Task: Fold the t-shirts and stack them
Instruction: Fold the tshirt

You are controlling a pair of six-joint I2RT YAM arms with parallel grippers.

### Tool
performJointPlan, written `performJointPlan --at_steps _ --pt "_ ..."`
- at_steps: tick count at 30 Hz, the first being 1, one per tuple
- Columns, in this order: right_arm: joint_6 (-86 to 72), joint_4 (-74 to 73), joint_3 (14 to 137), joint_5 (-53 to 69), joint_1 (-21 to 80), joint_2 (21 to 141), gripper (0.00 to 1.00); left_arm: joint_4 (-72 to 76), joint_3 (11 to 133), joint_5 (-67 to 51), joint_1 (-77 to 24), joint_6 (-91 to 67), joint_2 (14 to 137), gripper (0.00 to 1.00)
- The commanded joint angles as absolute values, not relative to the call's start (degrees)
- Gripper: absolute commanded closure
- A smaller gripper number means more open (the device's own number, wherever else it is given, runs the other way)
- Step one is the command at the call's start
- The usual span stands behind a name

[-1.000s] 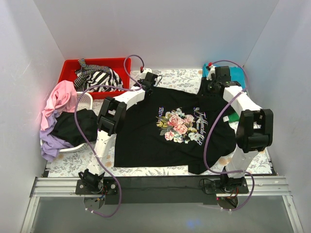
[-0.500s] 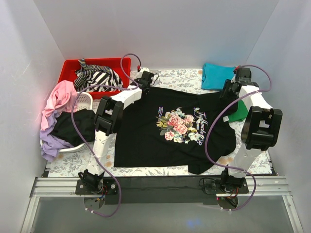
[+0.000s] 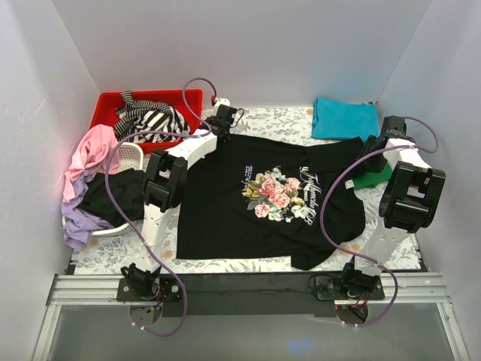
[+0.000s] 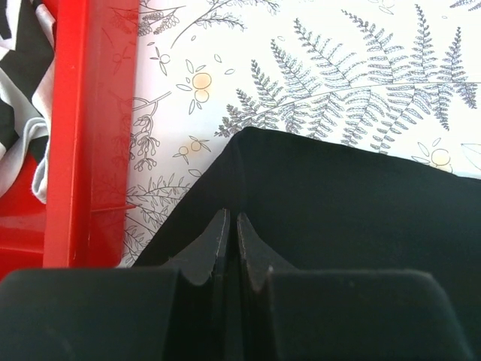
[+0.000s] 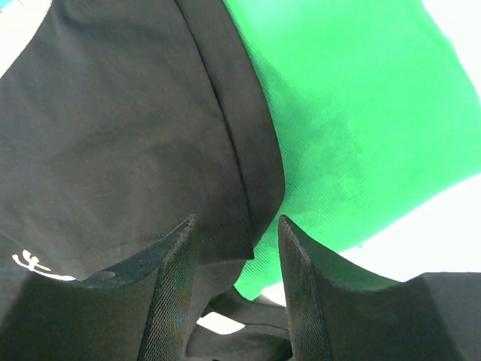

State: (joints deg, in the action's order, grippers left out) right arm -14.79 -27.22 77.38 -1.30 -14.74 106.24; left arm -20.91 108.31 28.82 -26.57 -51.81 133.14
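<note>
Black tee (image 3: 270, 199) lies spread print-up mid-desk (image 3: 279, 117), roses and lettering showing.

Left pincer (image 3: 223, 120) is at the tee's far-left corner, just beside the red bin (image 3: 107, 102). In the wrist view the fingers (image 4: 218, 237) are clenched almost together, with the cloth corner ridging up into them, so it is grasping the tee. The bin wall (image 4: 90, 128) runs along the left and fern-print desk shows beyond.

Right pincer (image 3: 373, 147) is at the far-right sleeve. Its fingers (image 5: 176, 271) are about half open at the sleeve hem, so it is not gripping the tee yet. The sleeve overlaps the green tee (image 5: 353, 113), which lies at the desk's right edge.

Teal tee (image 3: 344, 119) lies flat at far right, apart from the black one.

Striped tee (image 3: 150, 119) is heaped in the bin. Pink tee (image 3: 92, 150), lilac tee (image 3: 78, 222) and some black cloth (image 3: 113, 197) are draped over the basket (image 3: 132, 155) on the left.
</note>
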Motion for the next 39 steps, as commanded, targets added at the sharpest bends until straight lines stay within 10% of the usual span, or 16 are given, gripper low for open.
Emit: performJointPlan --at_steps 1,23,28,37,39 --pt "-16.6 -25.4 76.7 -0.4 -15.5 106.3 0.48 -20.8 108.5 28.3 -26.3 -51.2 128.2 1.0" --pt "-14.3 -18.7 78.7 8.9 -16.7 109.7 0.79 -21.5 108.5 28.2 -26.3 -50.2 127.9 1.0" --pt "-14.2 -18.8 78.3 7.5 -16.7 107.3 0.5 -21.5 108.6 27.9 -26.2 -50.0 127.6 1.0" --pt "-13.4 -19.1 80.7 8.9 -16.7 109.4 0.71 -21.7 109.0 27.8 -26.2 -50.0 127.7 1.0" --pt "-13.6 -19.7 81.4 9.4 -16.7 110.4 0.59 -21.9 109.0 27.7 -26.2 -49.7 127.9 1.0"
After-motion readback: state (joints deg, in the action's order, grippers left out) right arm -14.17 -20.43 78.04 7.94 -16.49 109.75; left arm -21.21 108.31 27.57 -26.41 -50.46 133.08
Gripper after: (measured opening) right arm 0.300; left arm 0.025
